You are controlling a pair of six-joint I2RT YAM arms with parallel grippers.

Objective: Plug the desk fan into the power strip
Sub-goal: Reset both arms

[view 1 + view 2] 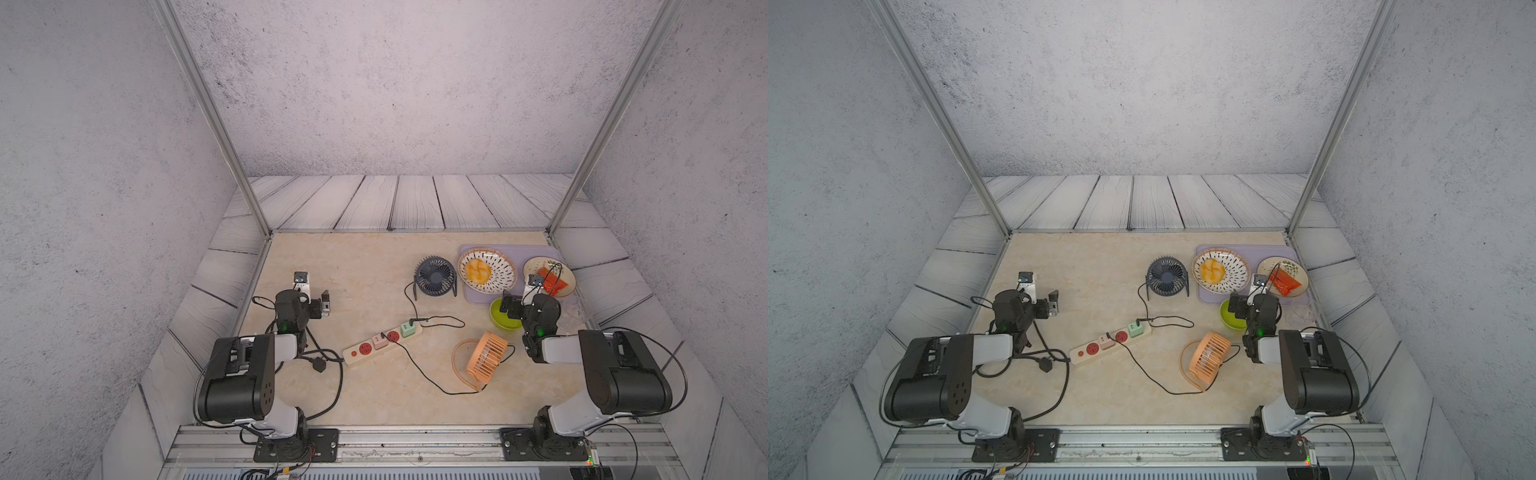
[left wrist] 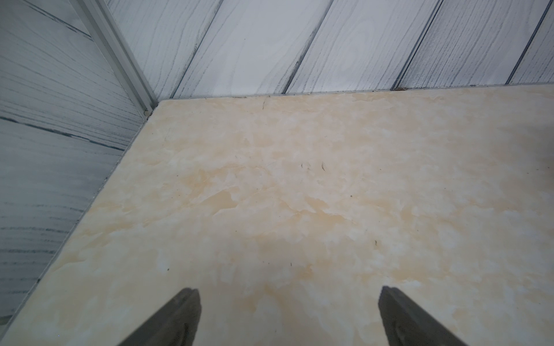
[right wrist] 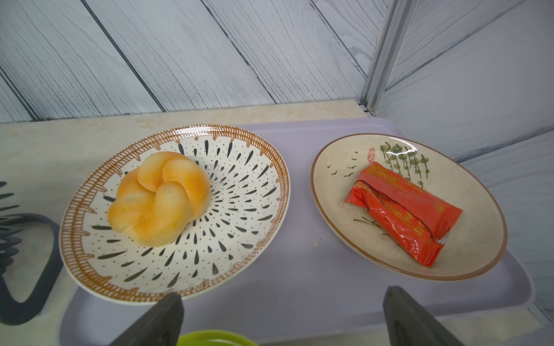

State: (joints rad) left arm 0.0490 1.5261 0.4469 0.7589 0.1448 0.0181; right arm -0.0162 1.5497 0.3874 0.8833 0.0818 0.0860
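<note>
Marble-look counter (image 1: 374, 270) walled on three sides: food far right, cords in the middle.
My left tool (image 2: 287, 292) hangs spread wide over bare counter on the left. My right tool (image 3: 283, 292), equally wide and empty, hovers above a green bowl (image 1: 498, 316) beside the lilac tray (image 3: 299, 284). On the tray, one plate (image 3: 263, 155) holds a bun (image 3: 159, 199) and another plate (image 3: 479, 239) holds two red packets (image 3: 401, 209). The power strip (image 1: 370, 347) lies mid-counter, and cords from the dark fan (image 1: 435, 276) and orange fan (image 1: 486, 355) reach it.

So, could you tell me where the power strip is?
In both top views the power strip lies diagonally mid-table, between the left arm and the orange fan, nearer the camera than the dark fan.
</note>
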